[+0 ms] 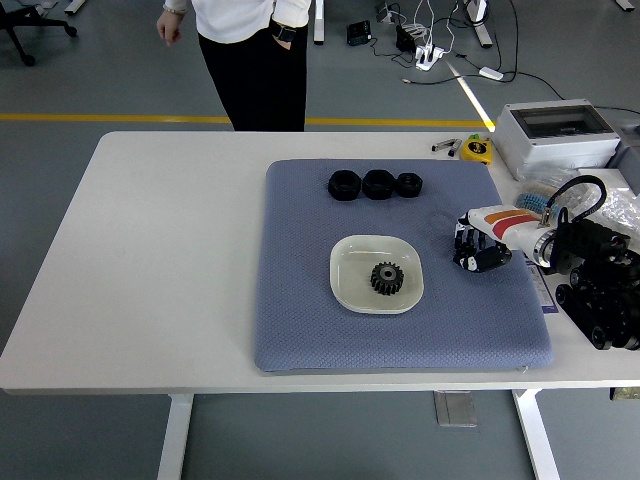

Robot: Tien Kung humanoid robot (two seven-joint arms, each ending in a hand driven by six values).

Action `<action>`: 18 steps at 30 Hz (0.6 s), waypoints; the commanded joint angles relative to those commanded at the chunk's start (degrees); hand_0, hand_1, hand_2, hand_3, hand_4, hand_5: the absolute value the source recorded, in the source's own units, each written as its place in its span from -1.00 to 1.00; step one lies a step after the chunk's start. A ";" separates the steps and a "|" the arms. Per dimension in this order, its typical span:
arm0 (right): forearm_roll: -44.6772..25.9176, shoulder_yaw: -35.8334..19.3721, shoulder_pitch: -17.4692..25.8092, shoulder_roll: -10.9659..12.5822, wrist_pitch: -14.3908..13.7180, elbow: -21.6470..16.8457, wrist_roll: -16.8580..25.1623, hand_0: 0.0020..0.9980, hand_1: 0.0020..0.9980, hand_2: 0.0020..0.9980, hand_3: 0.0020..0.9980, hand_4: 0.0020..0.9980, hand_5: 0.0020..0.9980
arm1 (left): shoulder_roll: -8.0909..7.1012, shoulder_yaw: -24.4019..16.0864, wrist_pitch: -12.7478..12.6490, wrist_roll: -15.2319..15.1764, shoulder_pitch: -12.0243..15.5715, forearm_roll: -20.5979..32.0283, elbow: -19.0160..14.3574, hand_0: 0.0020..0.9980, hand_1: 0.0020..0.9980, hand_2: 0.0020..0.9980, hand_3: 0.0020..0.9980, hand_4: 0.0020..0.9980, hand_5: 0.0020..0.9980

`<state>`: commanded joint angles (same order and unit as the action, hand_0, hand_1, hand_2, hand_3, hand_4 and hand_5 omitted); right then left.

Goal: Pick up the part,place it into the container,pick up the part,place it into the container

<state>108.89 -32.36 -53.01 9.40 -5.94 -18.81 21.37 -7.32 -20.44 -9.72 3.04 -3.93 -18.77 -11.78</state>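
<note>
So the white bench (150, 260) has a blue-grey mat (300, 320) on it, and a shallow white dish (377, 273) sits near the middle of the mat. One black gear (386, 278) is lying flat inside the dish, a bit right of its centre.

Further back on the mat there's a row of three black parts (376, 185), side by side and pretty much touching, well apart from the dish.

The right hand (480, 250) comes in from the right and sits over the mat's right edge, just beside the dish but not touching it. Its fingers (468, 257) are curled downward and holding nothing as far as I can see. The hand has a white back with an orange and red stripe. The left hand isn't anywhere in the shot.

Off the mat at the bench's back right corner there's a grey box (556, 134) with a clear lid, and a small yellow tape measure (477, 148) next to it.

A person (250, 50) in a white top and black trousers stands behind the bench on the far left side, hands down by their sides, not touching anything.
</note>
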 joint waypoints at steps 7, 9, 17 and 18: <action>-0.06 0.57 0.05 0.00 0.50 -0.09 0.07 -0.90 -0.63 -0.41 -0.20 0.69 -0.64 | 0.00 0.10 -0.03 -0.05 0.04 0.16 -0.01 0.68 0.76 0.78 0.59 0.65 0.37; -0.18 0.85 0.07 -0.07 0.60 -0.06 0.06 -0.90 -0.63 -0.41 -0.20 0.69 -0.64 | 0.01 0.07 -0.05 -0.05 0.04 0.13 0.00 0.68 0.76 0.78 0.59 0.65 0.37; -0.35 0.17 -0.07 0.10 0.26 -0.55 0.27 -1.00 -0.71 -0.49 -0.28 0.66 -0.60 | 0.01 0.12 -0.07 -0.08 0.16 0.31 0.00 0.68 0.76 0.77 0.59 0.65 0.37; -0.39 0.08 -0.11 0.13 0.25 -0.58 0.31 -1.00 -0.71 -0.49 -0.28 0.66 -0.60 | 0.00 0.13 -0.07 -0.08 0.16 0.32 -0.01 0.68 0.76 0.77 0.59 0.65 0.37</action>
<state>108.50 -32.28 -53.12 9.53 -5.69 -19.39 21.67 -7.33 -20.32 -9.79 2.97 -3.76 -18.45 -11.79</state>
